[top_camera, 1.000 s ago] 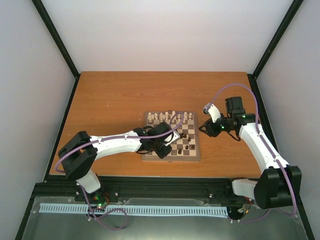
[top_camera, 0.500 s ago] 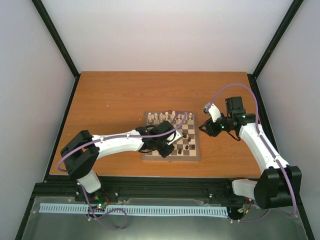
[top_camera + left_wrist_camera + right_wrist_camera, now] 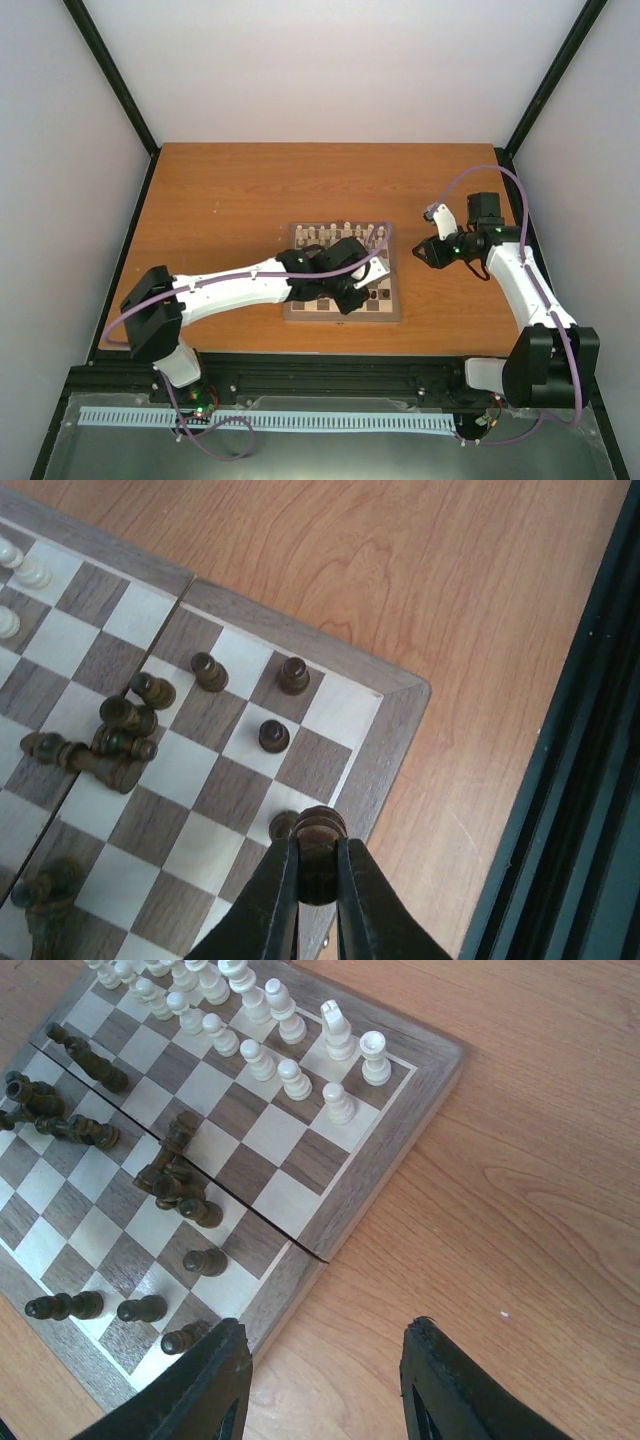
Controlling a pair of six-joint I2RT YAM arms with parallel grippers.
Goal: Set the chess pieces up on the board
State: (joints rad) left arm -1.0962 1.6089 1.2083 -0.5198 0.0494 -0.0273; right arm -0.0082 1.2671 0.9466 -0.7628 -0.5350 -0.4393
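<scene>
The board [image 3: 292,312] lies mid-table. Cream-white chess pieces [image 3: 345,233] stand in its far rows and show in the right wrist view [image 3: 260,1058]. Dark brown pieces lie heaped mid-board [image 3: 115,742], and three stand near the corner [image 3: 273,736]. My left gripper [image 3: 318,880] is shut on a dark brown piece [image 3: 318,840] above the board's near right corner, next to another dark piece [image 3: 281,826]. It also shows in the top view [image 3: 365,285]. My right gripper [image 3: 326,1325] is open and empty over the table, right of the board [image 3: 400,1135]; it shows in the top view [image 3: 425,250].
The orange-brown table [image 3: 220,200] surrounds the board. A black rail [image 3: 560,810] runs along the table's near edge, close to the board's corner. Grey walls with black posts [image 3: 115,85] enclose the table on three sides.
My left gripper has moved right along the board's near side with the dark piece in it. My right gripper has drawn back to the right, away from the board.
</scene>
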